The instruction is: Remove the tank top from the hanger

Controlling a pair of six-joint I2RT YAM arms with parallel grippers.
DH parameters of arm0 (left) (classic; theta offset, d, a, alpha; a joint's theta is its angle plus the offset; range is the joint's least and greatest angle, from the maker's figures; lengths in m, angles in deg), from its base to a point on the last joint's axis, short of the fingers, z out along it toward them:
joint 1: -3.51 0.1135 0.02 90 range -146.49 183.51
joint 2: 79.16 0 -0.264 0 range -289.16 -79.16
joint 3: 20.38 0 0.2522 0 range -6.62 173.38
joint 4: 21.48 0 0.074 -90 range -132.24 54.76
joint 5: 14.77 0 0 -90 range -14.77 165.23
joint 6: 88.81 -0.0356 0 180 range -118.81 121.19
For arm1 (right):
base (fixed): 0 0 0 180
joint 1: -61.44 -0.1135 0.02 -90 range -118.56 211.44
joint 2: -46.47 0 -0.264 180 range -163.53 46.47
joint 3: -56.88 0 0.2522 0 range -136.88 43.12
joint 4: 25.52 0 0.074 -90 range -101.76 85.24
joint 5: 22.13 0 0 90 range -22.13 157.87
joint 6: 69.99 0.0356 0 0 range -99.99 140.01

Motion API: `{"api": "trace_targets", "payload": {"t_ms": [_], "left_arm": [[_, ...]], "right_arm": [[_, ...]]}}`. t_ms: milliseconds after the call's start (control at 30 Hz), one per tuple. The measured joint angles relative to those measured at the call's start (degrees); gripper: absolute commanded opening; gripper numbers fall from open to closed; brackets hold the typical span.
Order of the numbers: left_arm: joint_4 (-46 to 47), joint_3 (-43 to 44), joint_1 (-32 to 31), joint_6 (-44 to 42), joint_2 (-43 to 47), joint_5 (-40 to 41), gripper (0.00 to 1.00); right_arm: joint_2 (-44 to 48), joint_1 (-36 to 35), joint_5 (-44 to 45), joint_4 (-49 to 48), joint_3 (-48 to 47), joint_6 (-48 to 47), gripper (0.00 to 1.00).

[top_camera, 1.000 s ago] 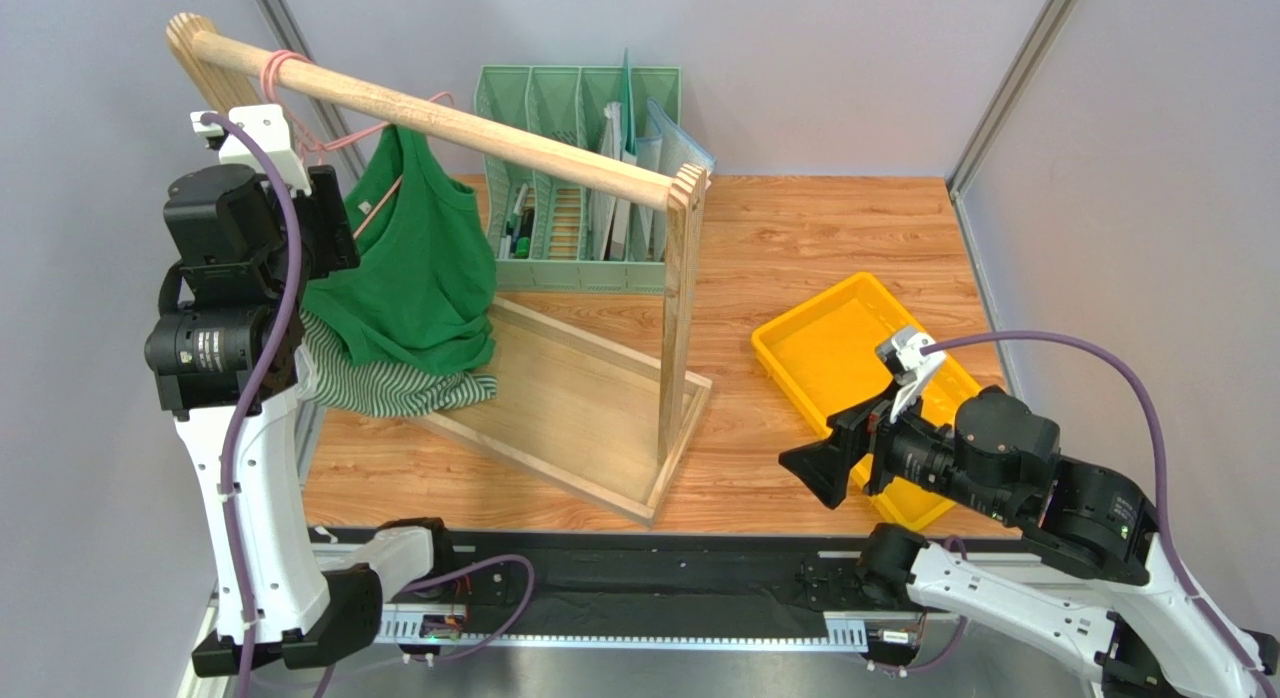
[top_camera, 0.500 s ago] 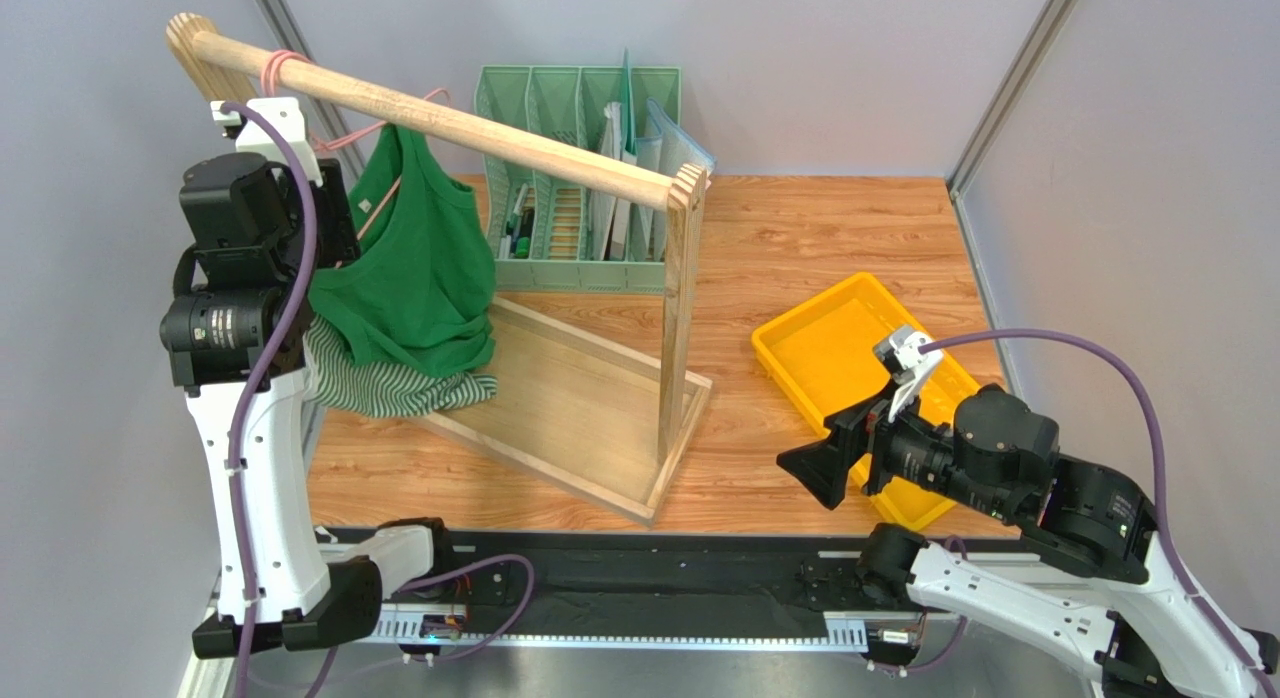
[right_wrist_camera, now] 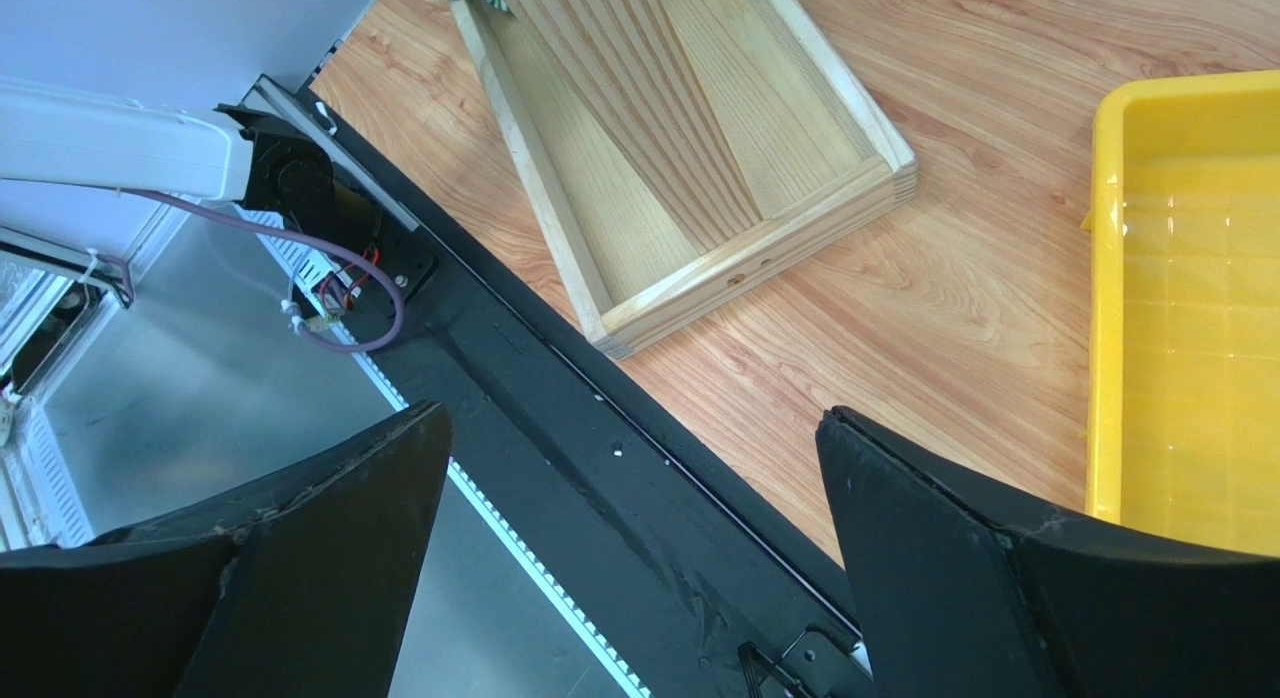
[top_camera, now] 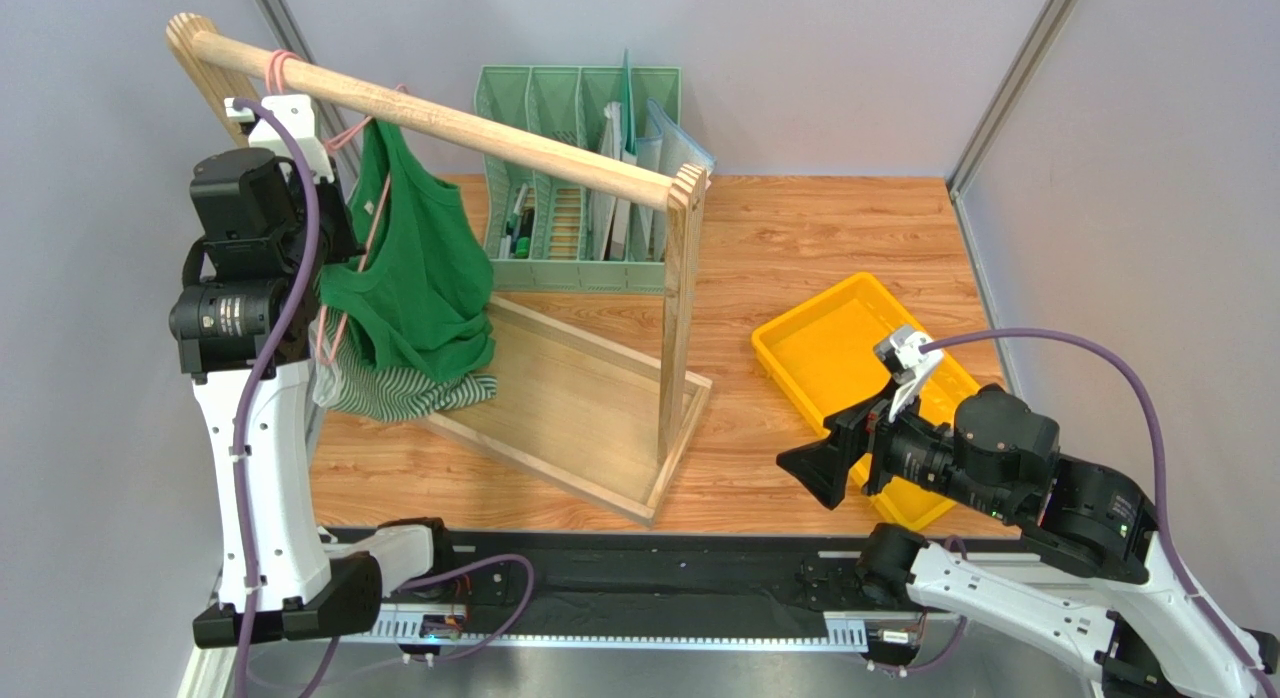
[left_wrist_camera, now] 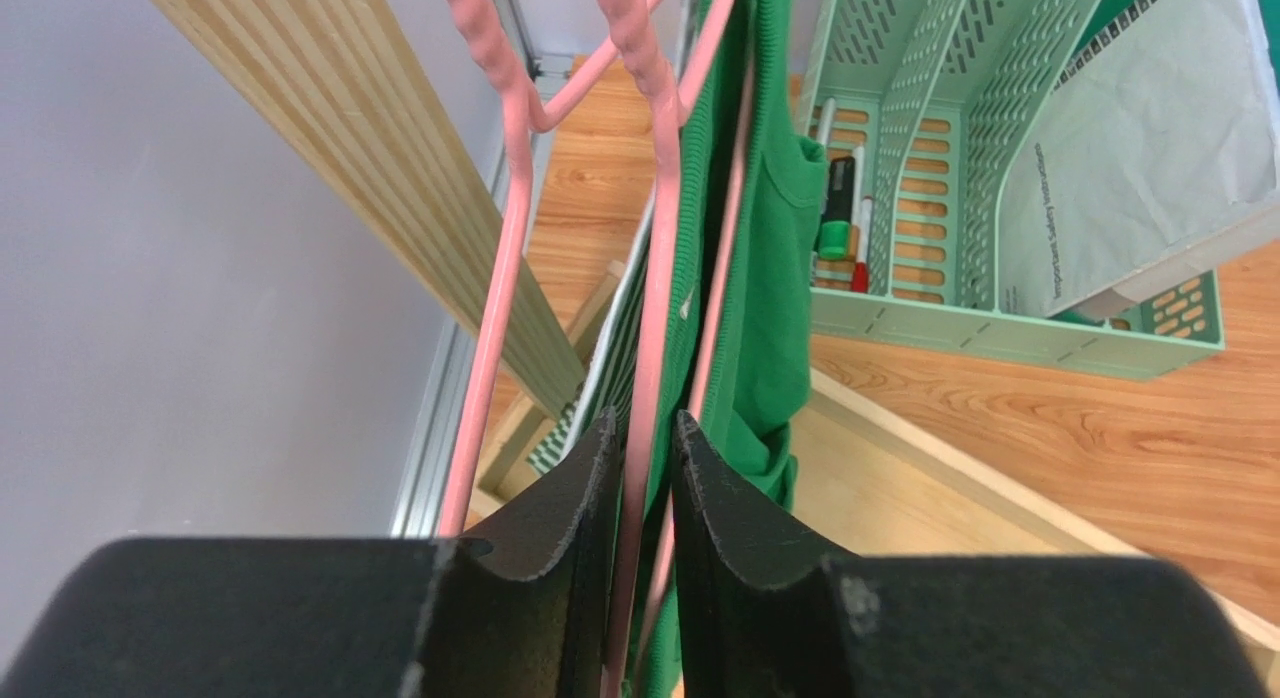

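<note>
Now the left gripper [left_wrist_camera: 646, 458] is pinched on the pink hanger [left_wrist_camera: 657, 278] wire and the strap of the green tank top [top_camera: 421, 278], far left under the wooden rail [top_camera: 496, 128]. It is better to hold only fabric, then slide it off sideways. The right gripper [right_wrist_camera: 631, 421] stands wide apart.

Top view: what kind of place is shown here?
Probably a robot test booth: grey panel walls, two arms bolted at the table edge, staged props such as a wooden rack and yellow tray.
</note>
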Motion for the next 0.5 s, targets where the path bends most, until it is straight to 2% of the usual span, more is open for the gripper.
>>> {"api": "trace_targets", "payload": {"t_ms": [100, 167, 367, 500], "left_arm": [[0.1, -0.3, 0.0, 0.3, -0.1, -0.5, 0.18], [0.1, -0.3, 0.0, 0.6, -0.3, -0.7, 0.06], [0.1, -0.3, 0.0, 1.5, -0.6, -0.8, 0.00], [-1.2, 1.8, 0.0, 2.4, -1.0, -0.8, 0.00]], "right_arm": [[0.0, 0.0, 0.0, 0.0, 0.0, 0.2, 1.00], [0.0, 0.0, 0.0, 0.0, 0.0, 0.3, 1.00], [0.0, 0.0, 0.0, 0.0, 0.0, 0.9, 1.00], [0.0, 0.0, 0.0, 0.0, 0.0, 1.1, 1.00]]}}
